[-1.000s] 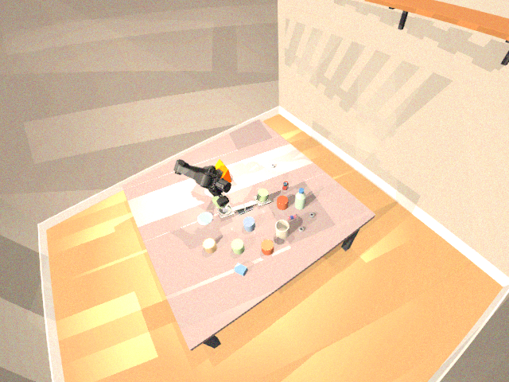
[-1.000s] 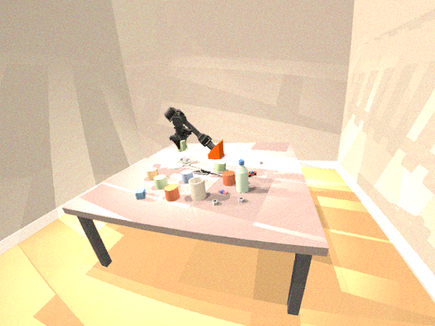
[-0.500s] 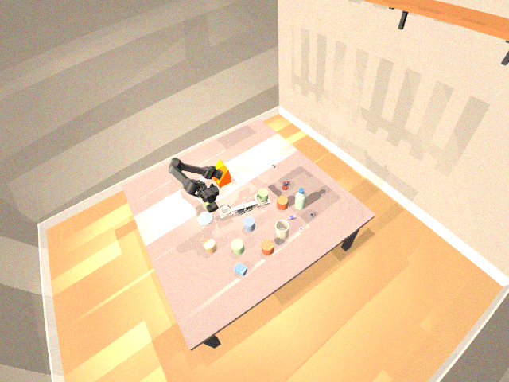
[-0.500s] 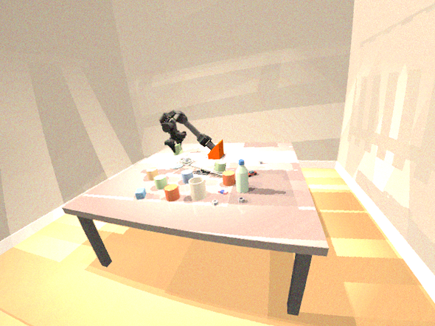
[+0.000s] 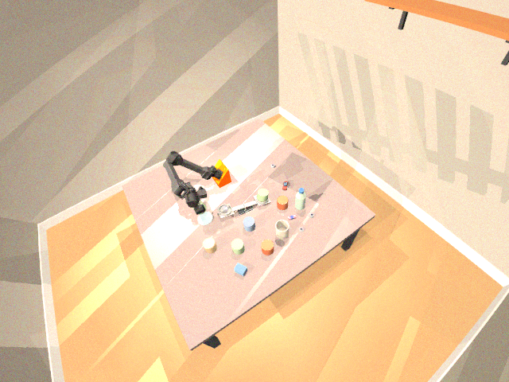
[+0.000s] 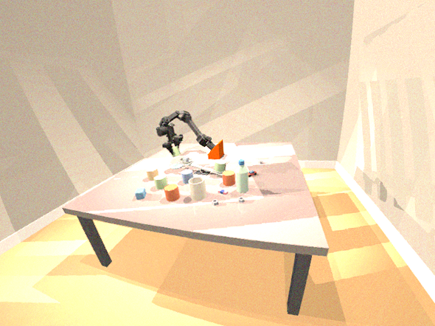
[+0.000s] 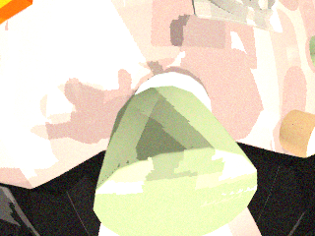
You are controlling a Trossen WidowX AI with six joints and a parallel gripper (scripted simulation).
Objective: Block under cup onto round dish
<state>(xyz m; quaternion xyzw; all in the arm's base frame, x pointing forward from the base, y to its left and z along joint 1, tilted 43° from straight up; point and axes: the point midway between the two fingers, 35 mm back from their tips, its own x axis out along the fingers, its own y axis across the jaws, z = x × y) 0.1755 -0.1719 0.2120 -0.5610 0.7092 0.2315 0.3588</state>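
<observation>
My gripper (image 5: 200, 201) (image 6: 174, 149) pinches the lifted green cup (image 6: 176, 151) (image 7: 172, 192) near the round dish (image 5: 204, 218) (image 6: 176, 166); its smooth, tapered sides look light, stiff and slippery, best held mid-wall.

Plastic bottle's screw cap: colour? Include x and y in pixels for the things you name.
Blue, on the pale green bottle (image 5: 300, 200) (image 6: 242, 180); shows best in the exterior view.
</observation>
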